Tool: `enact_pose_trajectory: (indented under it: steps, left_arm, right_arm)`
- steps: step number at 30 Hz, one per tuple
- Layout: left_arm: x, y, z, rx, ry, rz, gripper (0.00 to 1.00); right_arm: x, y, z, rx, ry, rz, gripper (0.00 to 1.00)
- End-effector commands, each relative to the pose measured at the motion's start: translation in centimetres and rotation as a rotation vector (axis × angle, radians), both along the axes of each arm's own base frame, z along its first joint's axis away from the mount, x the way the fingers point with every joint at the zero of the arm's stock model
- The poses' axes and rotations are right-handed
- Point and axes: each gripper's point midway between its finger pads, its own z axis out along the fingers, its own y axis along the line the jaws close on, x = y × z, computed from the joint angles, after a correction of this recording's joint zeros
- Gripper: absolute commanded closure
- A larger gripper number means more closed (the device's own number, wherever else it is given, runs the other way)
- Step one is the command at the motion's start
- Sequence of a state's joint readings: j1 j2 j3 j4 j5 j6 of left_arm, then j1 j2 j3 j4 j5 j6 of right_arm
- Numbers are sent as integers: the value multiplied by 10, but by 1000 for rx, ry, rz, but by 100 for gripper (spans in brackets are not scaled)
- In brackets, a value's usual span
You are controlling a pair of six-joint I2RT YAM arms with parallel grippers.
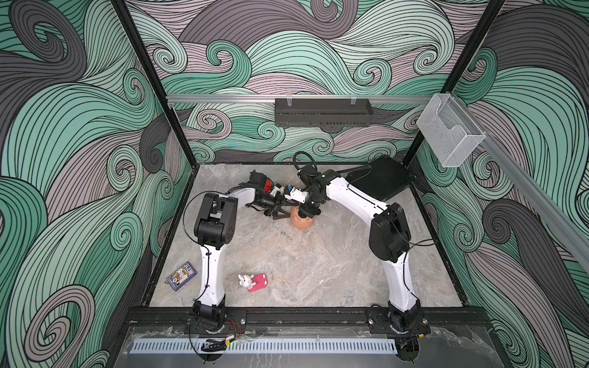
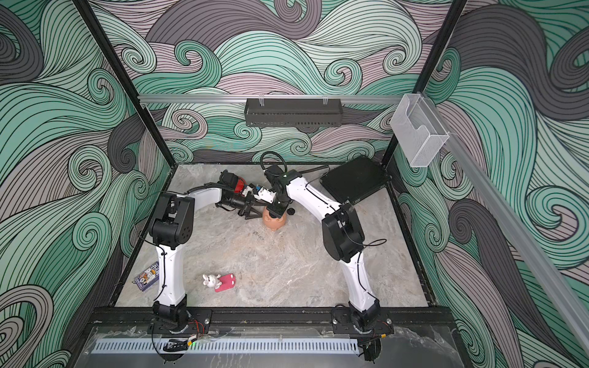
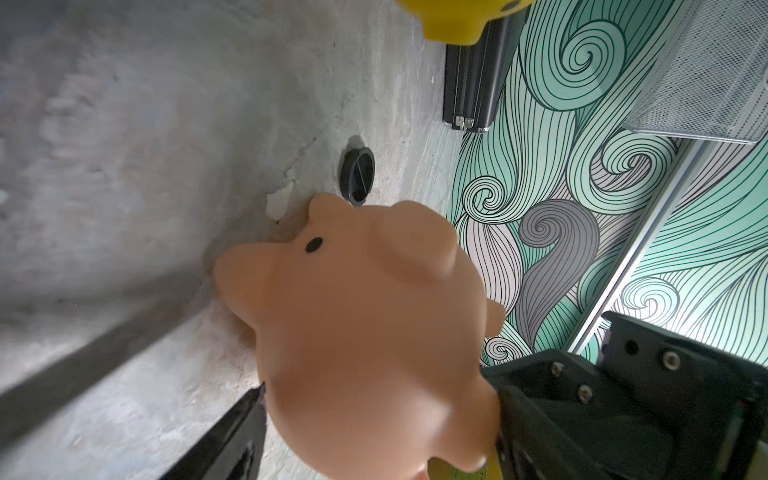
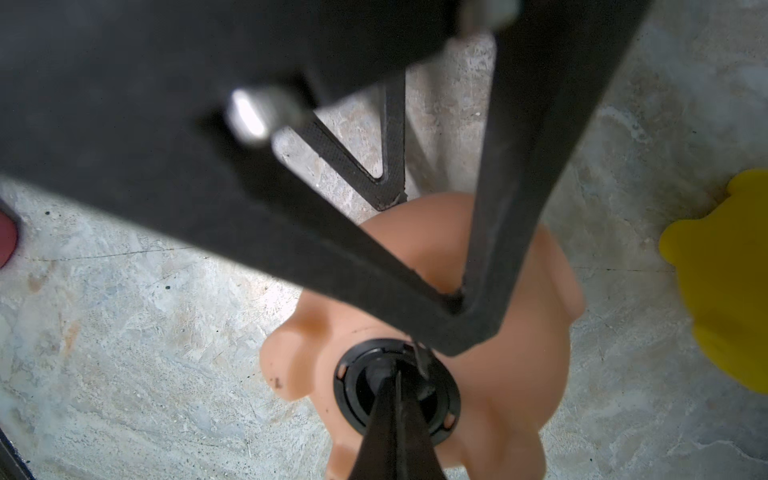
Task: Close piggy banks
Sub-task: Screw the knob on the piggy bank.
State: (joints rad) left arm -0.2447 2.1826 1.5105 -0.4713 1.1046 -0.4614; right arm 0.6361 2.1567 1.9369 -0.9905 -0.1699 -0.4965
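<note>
The big grey stone table [image 1: 318, 261] has the peach pig [image 1: 301, 223] lying on it, belly up. Everything else is placed from that pig.

The left arm [image 1: 212, 264] bends in from the pig's left side. The left gripper [image 1: 288, 214] has its jaws spread wide with the pig between them. In the right wrist view its fingers [image 4: 498, 232] press on the pig's round sides, so it is holding the pig.

The right arm [image 1: 350, 197] reaches in from the pig's right side. The right gripper [image 4: 395, 374] is pinched tight on the middle of the black plug [image 4: 353, 399], which sits in the pig's belly hole.

A flat black pad [image 1: 381, 181] lies behind the pig, off to the right. The red pig [image 1: 268, 184] is behind it to the left, half hidden by the left arm. The yellow pig [image 3: 457, 20] is near it, and only a bit shows in the wrist views. A box of cards [image 1: 181, 275] lies far in front, to the left. The pink flat piece [image 1: 258, 283] and the white bunny [image 1: 245, 282] touch each other, well in front of the pig. A second black plug [image 3: 357, 174] lies just beside the pig.
</note>
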Motion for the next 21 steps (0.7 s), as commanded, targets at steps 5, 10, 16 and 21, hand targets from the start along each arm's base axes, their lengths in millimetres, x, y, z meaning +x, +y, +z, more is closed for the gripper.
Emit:
enact_pose_trajectory:
  steps: [5,10,16,21]
  left_arm:
    - [-3,0,-19,66,36,2,20]
    - [-5,0,-20,70,46,4,21]
    - [-6,1,-21,73,54,6,22]
    - [-7,1,-23,75,57,7,22]
  right_arm:
    - [8,-5,-5,-28,-8,-63,100]
    - [20,-13,-3,-60,-44,-169,100]
    - [26,-16,1,-60,-60,-269,100]
    - [28,-15,3,-40,-50,-339,100]
